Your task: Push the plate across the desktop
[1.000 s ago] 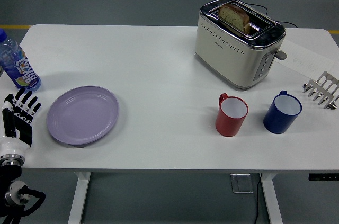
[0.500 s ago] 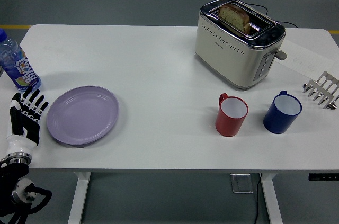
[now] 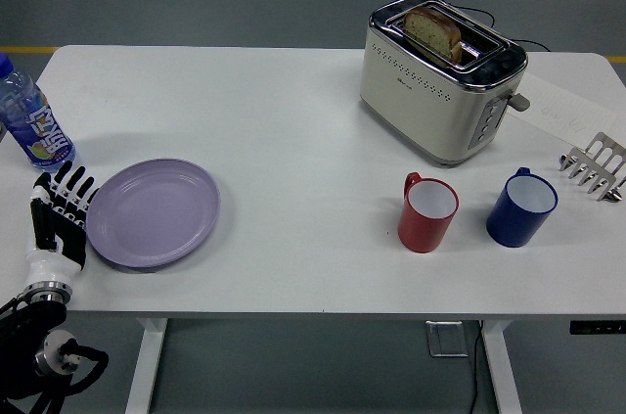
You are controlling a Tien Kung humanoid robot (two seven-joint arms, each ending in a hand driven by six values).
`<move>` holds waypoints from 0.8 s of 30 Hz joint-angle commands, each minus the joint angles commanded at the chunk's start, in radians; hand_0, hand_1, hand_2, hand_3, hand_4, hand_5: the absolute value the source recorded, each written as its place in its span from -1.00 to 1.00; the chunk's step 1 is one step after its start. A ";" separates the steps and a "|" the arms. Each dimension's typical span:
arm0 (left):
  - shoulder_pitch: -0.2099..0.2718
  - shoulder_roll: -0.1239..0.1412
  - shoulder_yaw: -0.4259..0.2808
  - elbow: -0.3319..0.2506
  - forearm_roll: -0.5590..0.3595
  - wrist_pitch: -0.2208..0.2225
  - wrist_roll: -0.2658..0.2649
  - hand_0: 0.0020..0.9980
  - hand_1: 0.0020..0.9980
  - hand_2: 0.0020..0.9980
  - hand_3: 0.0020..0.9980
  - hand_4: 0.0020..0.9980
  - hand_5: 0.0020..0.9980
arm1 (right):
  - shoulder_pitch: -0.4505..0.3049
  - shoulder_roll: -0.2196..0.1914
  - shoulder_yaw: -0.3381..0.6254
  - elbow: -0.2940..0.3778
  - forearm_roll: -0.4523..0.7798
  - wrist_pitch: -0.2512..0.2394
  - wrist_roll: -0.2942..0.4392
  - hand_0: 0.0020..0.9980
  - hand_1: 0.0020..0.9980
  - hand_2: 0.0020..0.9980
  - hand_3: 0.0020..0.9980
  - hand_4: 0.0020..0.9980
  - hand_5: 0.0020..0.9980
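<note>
The plate [image 3: 153, 213] lies on the counter [image 3: 293, 130] near its left front corner. The left hand [image 3: 59, 218] stands just left of the plate, its fingers [image 3: 70, 186] straight and slightly spread, holding nothing; whether it touches the rim I cannot tell.

A push off the plate's centre could make it turn or slide under the fingers. Behind the plate, to its left, stands a bottle [image 3: 31, 120], which the arm could knock. Far right of the plate are a red mug [image 3: 427, 210], a blue mug [image 3: 521, 207] and a toaster [image 3: 440, 76]; a long push would meet the mugs.
</note>
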 joint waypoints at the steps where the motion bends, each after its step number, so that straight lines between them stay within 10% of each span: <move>1: 0.000 -0.002 0.002 0.000 0.000 0.000 -0.001 0.64 0.74 0.75 0.70 0.08 1.00 | 0.000 0.000 0.000 0.000 0.000 0.000 0.000 0.18 0.05 0.22 0.18 -0.29 0.07; 24: -0.025 -0.055 0.038 0.007 -0.008 0.006 -0.014 0.64 0.73 0.74 0.70 0.07 1.00 | 0.005 0.000 0.004 0.000 -0.010 0.001 -0.003 0.18 0.05 0.22 0.18 -0.29 0.08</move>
